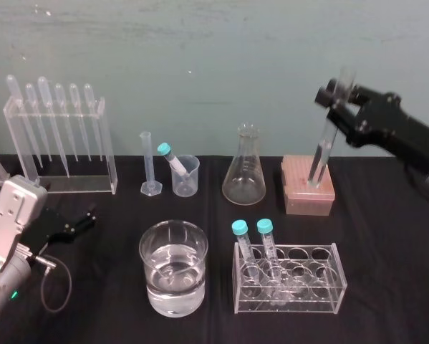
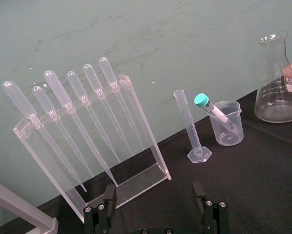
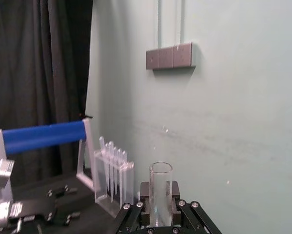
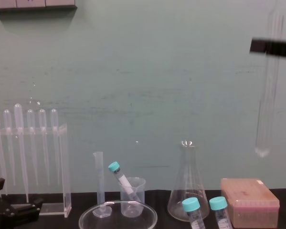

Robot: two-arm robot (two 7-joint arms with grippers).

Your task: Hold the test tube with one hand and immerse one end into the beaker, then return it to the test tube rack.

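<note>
The right gripper (image 1: 334,107) is clamped on the upper part of the test tube (image 1: 320,154), holding it nearly upright in the air; from the chest view its round bottom hangs above the pink box (image 4: 250,200), not touching it; the beaker (image 1: 185,177) stands well to the left, beyond the flask (image 1: 244,175), with a capped tube (image 1: 172,159) leaning in it; the left gripper (image 1: 85,219) sits low at the table's left, fingers apart and empty.

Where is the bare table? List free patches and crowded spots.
Barest: the front right cloth, beside the clear tube rack and before the pink box. A narrow strip runs between the glass dish and the beaker. Left gripper, open, rests before the pipette rack. Back row crowded; right gripper holds the test tube above the box.
</note>
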